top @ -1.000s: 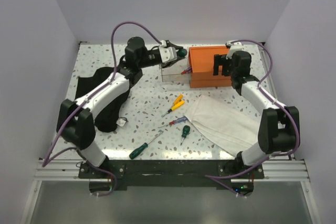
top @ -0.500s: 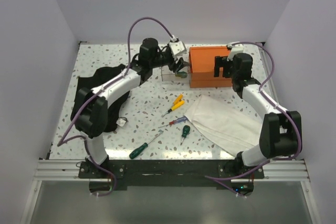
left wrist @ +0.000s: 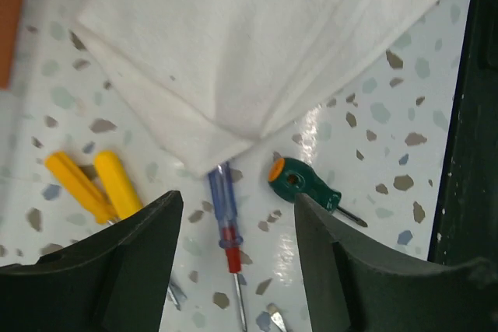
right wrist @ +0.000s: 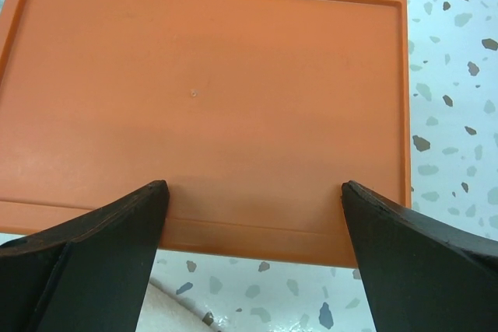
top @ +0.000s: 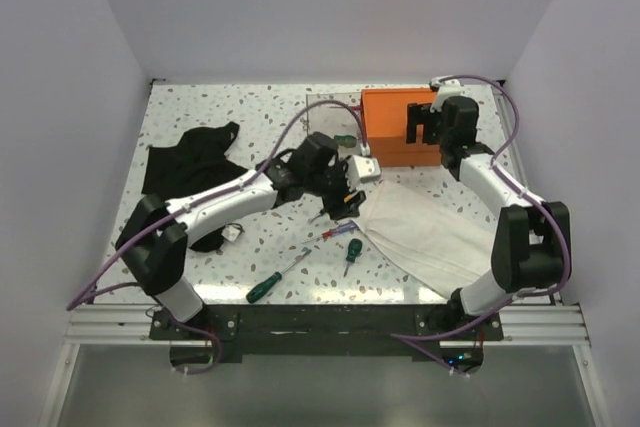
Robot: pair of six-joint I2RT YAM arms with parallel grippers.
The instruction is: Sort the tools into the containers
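Your left gripper [left wrist: 237, 207] hangs over the middle of the table [top: 180, 107], fingers spread with nothing between them. Beneath it lie a blue-and-red screwdriver [left wrist: 226, 227], a yellow-handled tool [left wrist: 93, 184] and a stubby green screwdriver [left wrist: 299, 184], all by the white cloth's [left wrist: 272, 36] corner. Your right gripper [right wrist: 253, 192] sits over the orange box [right wrist: 202, 75] near the table's far right corner, fingers wide apart — whether they touch its top, you cannot tell.

Your left arm stretches forward and rightward, the left gripper [left wrist: 235, 211] pointing down, jaws apart, empty. Your right arm reaches forward, the right gripper [right wrist: 250, 192] spread wide.
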